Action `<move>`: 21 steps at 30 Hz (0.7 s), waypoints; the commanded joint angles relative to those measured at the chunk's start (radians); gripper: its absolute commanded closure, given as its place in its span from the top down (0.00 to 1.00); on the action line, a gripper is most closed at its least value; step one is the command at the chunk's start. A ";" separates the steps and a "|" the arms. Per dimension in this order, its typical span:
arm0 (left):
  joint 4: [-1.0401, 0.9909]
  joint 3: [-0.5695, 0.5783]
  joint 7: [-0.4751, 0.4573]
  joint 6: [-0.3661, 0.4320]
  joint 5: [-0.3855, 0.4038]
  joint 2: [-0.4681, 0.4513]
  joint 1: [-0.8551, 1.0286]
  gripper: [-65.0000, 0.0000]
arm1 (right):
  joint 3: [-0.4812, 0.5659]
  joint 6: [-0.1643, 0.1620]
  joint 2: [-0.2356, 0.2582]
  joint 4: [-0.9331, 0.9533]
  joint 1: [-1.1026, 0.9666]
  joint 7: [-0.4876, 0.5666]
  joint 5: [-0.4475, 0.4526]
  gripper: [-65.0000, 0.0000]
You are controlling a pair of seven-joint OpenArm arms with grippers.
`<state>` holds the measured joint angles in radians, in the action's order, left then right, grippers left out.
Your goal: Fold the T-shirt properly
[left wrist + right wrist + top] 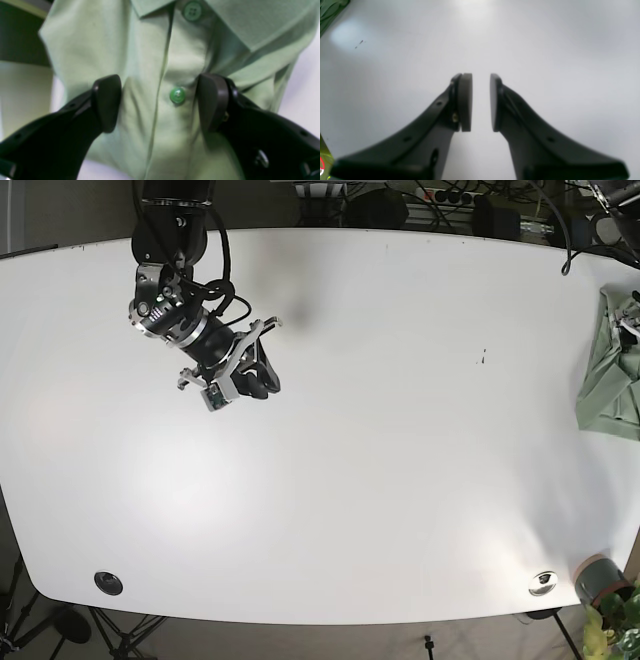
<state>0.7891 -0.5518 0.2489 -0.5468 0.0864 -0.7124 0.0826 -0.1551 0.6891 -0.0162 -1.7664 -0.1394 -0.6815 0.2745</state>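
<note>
The shirt [609,370] was seen bunched at one side of the surface [380,480], soft, light woven cloth, judged best taken at a shoulder seam. The left pincer [160,102] was spread around its placket, gripping nothing; the right pincer [481,102] was held slightly apart over bare surface

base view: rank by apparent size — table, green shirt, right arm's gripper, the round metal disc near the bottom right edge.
1. table, fills most of the view
2. green shirt, partly cut off at the right edge, so its true extent is unsure
3. right gripper, looks close to the visible part of the shirt, ranking unsure
4. metal disc, smallest
</note>
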 commanded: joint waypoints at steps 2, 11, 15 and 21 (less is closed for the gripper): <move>0.140 -0.004 -0.007 0.006 -0.007 -0.025 -0.005 0.68 | 0.001 0.009 0.020 -0.023 0.011 0.030 0.018 0.17; 0.392 -0.004 -0.007 0.014 -0.007 0.029 0.050 0.68 | 0.001 0.009 0.072 -0.043 0.013 0.036 0.018 0.17; 0.496 -0.004 -0.007 0.015 -0.007 0.089 0.050 0.68 | -0.002 0.009 0.083 -0.043 0.013 0.050 0.016 0.17; 0.602 0.080 -0.015 0.107 -0.009 0.178 0.042 0.68 | -0.001 0.009 0.100 -0.037 0.004 0.184 -0.113 0.17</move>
<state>1.3407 -0.4973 0.2550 -0.4698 0.0715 -0.5274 0.1383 -0.1566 0.6918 0.0830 -1.7866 -0.1410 -0.5488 0.1768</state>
